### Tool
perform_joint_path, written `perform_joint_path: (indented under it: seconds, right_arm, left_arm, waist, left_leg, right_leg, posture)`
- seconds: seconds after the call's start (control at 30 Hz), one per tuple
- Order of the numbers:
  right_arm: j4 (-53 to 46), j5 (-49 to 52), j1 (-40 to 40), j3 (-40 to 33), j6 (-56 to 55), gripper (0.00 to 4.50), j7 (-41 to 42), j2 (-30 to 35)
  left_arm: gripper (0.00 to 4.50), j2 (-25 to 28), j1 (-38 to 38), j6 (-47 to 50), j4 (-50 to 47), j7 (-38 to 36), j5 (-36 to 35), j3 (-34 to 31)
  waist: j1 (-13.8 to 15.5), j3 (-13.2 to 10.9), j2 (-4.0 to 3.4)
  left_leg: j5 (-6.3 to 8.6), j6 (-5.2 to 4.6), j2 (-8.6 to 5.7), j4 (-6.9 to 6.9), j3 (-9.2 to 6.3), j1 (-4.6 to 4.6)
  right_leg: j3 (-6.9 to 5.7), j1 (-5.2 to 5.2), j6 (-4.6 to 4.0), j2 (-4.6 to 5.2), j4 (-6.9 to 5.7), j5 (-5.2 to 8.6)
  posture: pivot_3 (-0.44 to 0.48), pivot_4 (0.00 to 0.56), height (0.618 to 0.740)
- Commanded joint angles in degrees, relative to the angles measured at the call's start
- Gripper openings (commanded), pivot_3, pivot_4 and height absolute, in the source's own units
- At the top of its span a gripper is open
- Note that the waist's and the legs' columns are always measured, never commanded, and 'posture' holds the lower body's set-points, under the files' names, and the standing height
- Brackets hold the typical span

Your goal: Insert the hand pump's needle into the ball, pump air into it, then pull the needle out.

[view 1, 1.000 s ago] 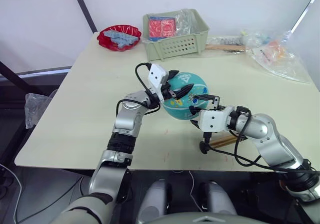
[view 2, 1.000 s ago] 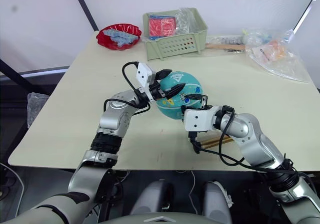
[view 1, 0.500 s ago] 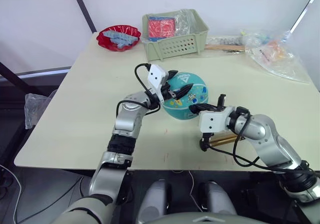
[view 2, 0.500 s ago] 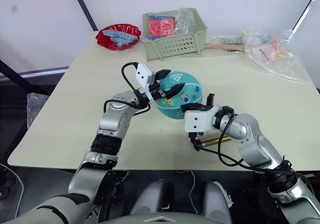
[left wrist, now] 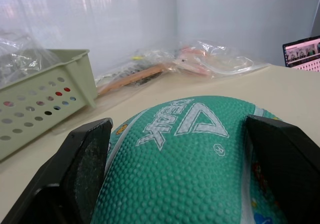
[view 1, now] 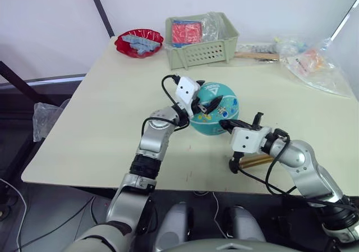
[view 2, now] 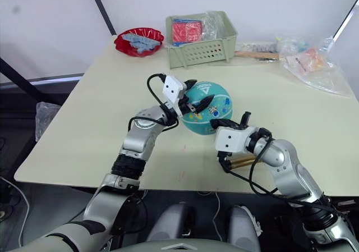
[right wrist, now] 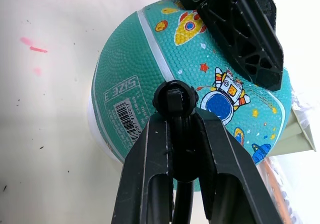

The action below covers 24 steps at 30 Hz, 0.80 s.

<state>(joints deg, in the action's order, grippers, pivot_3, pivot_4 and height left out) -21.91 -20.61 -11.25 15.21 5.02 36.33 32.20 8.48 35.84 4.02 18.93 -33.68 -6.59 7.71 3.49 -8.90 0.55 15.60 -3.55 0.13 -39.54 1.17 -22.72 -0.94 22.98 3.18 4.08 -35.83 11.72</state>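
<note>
A teal ball (view 1: 216, 103) with cartoon prints rests on the table's middle. My left gripper (view 1: 205, 101) is open, its fingers (left wrist: 85, 159) flanking the ball's top. The right gripper (view 1: 227, 123) sits at the ball's near right side, shut on the needle's black fitting (right wrist: 175, 98); the metal tip is hidden behind it. The hand pump (view 1: 257, 160), with its gold barrel, lies on the table under my right forearm. Its black hose (view 1: 263, 179) loops toward the front edge.
At the back stand a green basket (view 1: 202, 36) holding red packets and a red bowl (view 1: 138, 41) of grey pieces. Plastic bags (view 1: 314, 61) and wooden sticks (view 1: 255, 54) lie at the back right. The table's front edge runs close below the pump.
My right gripper, open against the ball a second ago, has shut on the needle's fitting and drawn slightly toward the pump. The camera has shifted; the left gripper stays put.
</note>
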Motion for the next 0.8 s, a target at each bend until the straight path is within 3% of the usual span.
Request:
perform_joint_path:
  seconds: [0.03, 0.8]
  right_arm:
    - [-8.5, 3.7, 1.2, -3.8, -1.4, 0.09, 1.6, 1.6]
    - [-16.1, 6.5, 4.6, -6.6, 1.8, 0.09, 5.1, 4.4]
  left_arm:
    - [4.50, 0.9, -2.7, 2.1, 9.9, 2.8, 4.6, 1.9]
    - [4.50, 1.7, -2.0, -2.0, 15.8, 5.4, 6.0, 5.2]
  waist:
    - [0.5, 0.0, 0.00]
    - [1.9, 0.0, -0.01]
  left_leg:
    - [0.00, -0.01, -0.01, 0.00, -0.02, -0.01]
    - [0.02, -0.04, -0.07, 0.00, -0.18, -0.13]
  right_leg:
    - [-0.01, 0.00, 0.00, 0.00, 0.02, 0.00]
    - [-0.12, -0.06, 0.08, 0.05, 0.14, 0.08]
  posture:
    - [0.000, 0.150, 0.738]
    - [0.000, 0.150, 0.738]
